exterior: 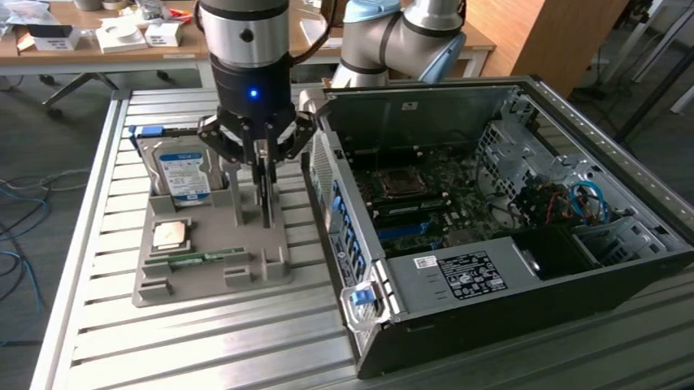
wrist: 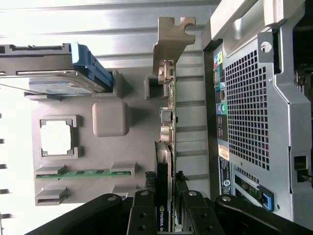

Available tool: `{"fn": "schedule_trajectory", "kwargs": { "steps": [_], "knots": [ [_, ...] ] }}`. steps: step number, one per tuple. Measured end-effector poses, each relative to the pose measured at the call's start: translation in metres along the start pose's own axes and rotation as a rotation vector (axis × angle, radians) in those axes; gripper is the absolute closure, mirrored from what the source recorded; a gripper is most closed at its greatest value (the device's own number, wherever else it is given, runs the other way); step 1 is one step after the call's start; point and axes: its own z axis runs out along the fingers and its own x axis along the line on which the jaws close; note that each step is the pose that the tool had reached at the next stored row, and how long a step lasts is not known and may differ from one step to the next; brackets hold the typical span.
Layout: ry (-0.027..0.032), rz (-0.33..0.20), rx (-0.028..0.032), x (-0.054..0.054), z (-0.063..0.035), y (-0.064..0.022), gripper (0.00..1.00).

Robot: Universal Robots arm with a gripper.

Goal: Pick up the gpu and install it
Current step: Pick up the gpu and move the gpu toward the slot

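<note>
Pincer [wrist: 165, 197] gripping the upright gpu [wrist: 167, 128]
Narrowed partway, the pincer is squeezing the gpu between its fingers [wrist: 143, 211]; the card is hanging on edge directly below it, clear of the grey holder [exterior: 206, 278].

Wooden desk [exterior: 187, 50] behind, white boxes [exterior: 119, 36] atop; grey floor [exterior: 49, 142]; cables [exterior: 24, 185] strewn there.

Robotics lab, slatted metal bench [exterior: 195, 341], open computer case [exterior: 488, 333], cluttered desk [exterior: 93, 54] behind
</note>
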Motion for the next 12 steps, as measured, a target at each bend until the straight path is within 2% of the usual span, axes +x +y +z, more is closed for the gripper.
{"fn": "schedule_trajectory", "kwargs": {
  "steps": [12],
  "knots": [
    [-0.0001, 0.0, 0.0, -0.001, -0.0293, 0.0013, 0.74]
  ]
}}
